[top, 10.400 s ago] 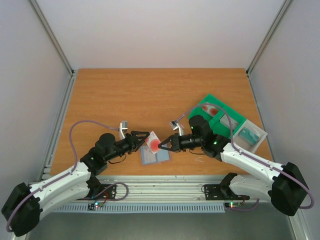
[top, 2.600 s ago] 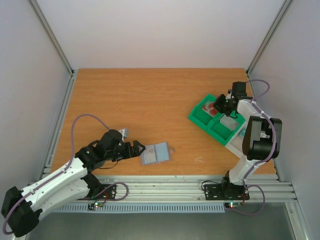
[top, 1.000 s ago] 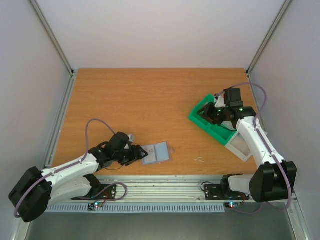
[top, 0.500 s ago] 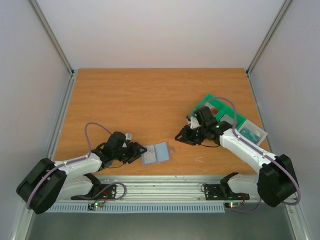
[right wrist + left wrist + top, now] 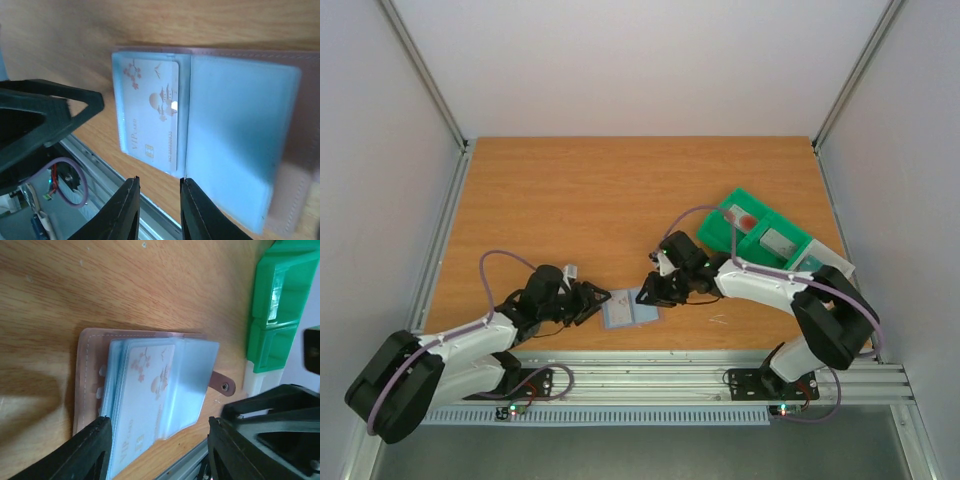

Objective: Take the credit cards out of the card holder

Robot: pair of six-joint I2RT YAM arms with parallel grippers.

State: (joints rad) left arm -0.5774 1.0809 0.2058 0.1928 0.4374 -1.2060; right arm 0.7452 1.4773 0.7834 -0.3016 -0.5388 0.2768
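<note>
The card holder [image 5: 630,311] lies open on the table near the front edge, its clear blue sleeves fanned out. A pale credit card [image 5: 154,115] with a pink pattern sits in the left sleeve and also shows in the left wrist view [image 5: 144,390]. My left gripper [image 5: 600,300] is open at the holder's left edge, its fingers [image 5: 95,450] straddling the sleeves' near corner. My right gripper [image 5: 642,296] hovers over the holder's right panel [image 5: 240,150], open a narrow way, with nothing between its fingers [image 5: 125,210].
A green compartmented tray [image 5: 720,235] stands at the right, holding a white card with a red mark [image 5: 745,218] and a grey card [image 5: 778,240]. The table's front edge and metal rail [image 5: 650,368] run just in front of the holder.
My right arm has swung from the green tray down to the card holder. The left gripper has edged up to the holder's left side.
</note>
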